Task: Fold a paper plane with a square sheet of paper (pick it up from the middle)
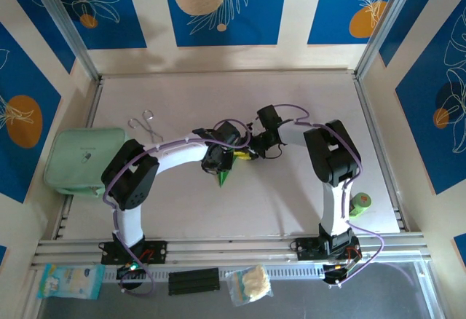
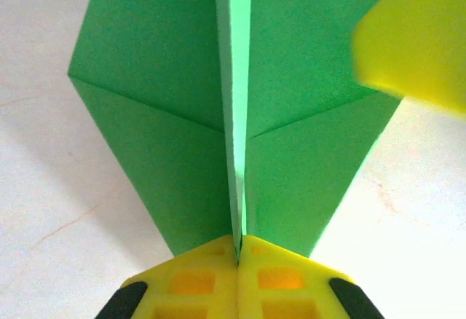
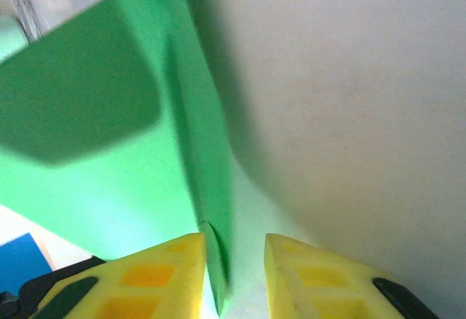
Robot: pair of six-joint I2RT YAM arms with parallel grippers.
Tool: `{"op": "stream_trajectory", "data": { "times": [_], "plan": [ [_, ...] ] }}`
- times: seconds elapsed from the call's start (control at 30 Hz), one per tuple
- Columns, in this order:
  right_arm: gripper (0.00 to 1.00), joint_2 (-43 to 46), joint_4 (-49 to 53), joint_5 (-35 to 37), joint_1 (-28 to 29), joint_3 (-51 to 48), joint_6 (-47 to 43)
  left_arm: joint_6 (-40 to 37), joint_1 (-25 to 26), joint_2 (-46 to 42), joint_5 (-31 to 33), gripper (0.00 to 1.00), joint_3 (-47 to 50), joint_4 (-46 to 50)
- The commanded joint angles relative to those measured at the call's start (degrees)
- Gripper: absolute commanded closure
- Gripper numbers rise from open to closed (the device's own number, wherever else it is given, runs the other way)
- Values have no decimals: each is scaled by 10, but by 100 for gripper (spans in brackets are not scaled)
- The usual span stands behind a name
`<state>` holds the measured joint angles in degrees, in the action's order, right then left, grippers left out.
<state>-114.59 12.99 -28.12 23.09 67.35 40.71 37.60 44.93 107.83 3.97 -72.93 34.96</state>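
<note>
Left fingers (image 2: 196, 282) pinch paper plane (image 2: 160, 115) — right fingers (image 3: 153, 275) parted.

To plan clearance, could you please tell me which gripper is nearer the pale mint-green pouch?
Left. The left gripper, shut on the paper plane mid-table, lies right of the pouch; the right gripper sits just beyond it, farther right.

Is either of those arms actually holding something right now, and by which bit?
Yes: the left jaws are shut on the green paper plane, pinching its centre ridge. The right jaws stand open at the edge of one wing.
</note>
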Motion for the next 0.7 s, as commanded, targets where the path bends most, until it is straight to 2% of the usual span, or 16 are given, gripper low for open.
{"op": "stream_trajectory", "data": {
  "times": [0.0, 0.2, 0.67],
  "plan": [
    [67, 55, 16, 37, -19, -16, -1, 10, 2, -10, 37, 93, -15, 27],
    [62, 102, 20, 98, -43, -43, 1, 17, -3, 1, 23, 88, -16, 19],
    [60, 116, 21, 108, -54, -53, 8, 23, -2, 36, 12, 82, -46, 27]
  ]
}}
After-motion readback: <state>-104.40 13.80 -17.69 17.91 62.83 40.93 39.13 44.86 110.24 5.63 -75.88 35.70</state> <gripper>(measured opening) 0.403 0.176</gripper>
